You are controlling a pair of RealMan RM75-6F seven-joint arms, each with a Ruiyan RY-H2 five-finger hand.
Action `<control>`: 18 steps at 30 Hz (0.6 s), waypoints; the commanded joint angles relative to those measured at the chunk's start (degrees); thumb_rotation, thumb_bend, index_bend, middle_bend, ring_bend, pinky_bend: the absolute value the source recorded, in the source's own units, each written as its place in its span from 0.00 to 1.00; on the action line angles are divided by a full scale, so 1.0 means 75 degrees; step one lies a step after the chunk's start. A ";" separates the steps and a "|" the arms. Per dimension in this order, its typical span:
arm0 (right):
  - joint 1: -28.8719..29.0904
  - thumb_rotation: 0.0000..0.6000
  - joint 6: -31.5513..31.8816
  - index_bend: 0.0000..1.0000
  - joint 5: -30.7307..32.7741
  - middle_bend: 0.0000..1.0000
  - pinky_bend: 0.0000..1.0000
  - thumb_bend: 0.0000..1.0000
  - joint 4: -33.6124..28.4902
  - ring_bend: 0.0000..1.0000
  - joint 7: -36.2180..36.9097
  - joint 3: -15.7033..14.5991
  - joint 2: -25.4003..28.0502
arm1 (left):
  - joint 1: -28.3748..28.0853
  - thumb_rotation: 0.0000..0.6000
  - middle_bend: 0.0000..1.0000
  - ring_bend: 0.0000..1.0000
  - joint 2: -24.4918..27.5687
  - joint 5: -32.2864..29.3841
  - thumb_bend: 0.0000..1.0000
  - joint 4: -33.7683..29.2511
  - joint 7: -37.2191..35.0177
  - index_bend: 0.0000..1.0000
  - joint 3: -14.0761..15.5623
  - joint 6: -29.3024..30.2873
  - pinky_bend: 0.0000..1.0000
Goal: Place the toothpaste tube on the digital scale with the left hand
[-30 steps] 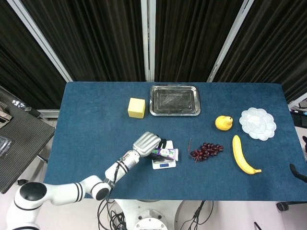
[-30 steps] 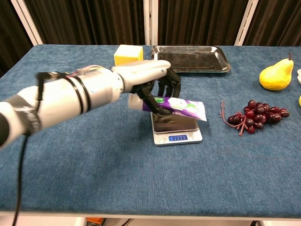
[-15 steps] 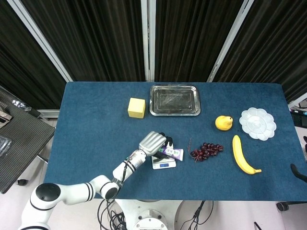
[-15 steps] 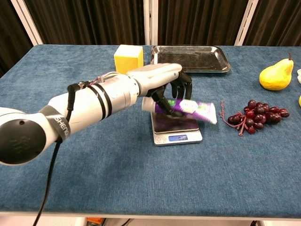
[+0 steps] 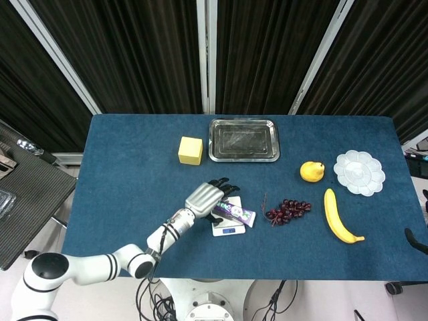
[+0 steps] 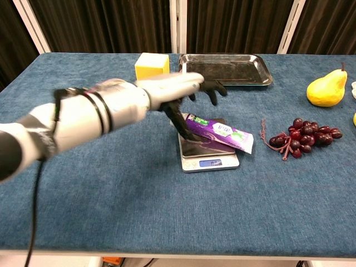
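My left hand is spread wide above the digital scale, holding nothing. The toothpaste tube lies slantwise on the platform, its crimped end overhanging toward the grapes. I judge this the release step; next I need a clean lift away without nudging the tube.

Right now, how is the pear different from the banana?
The pear is short and round with a little stem on top, while the banana is long, thin and curved. The pear lies farther back on the table, next to the white flower-shaped plate; the banana lies nearer the front edge, to the right of the grapes. Both are yellow and rest on the blue cloth, away from the left hand.
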 commanded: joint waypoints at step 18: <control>0.0212 1.00 0.0299 0.00 -0.0931 0.00 0.00 0.21 -0.0547 0.00 -0.0788 -0.0287 -0.0152 | 0.4581 1.00 0.16 0.00 0.4098 0.1356 0.11 -0.2452 0.0383 0.15 0.2498 0.4998 0.07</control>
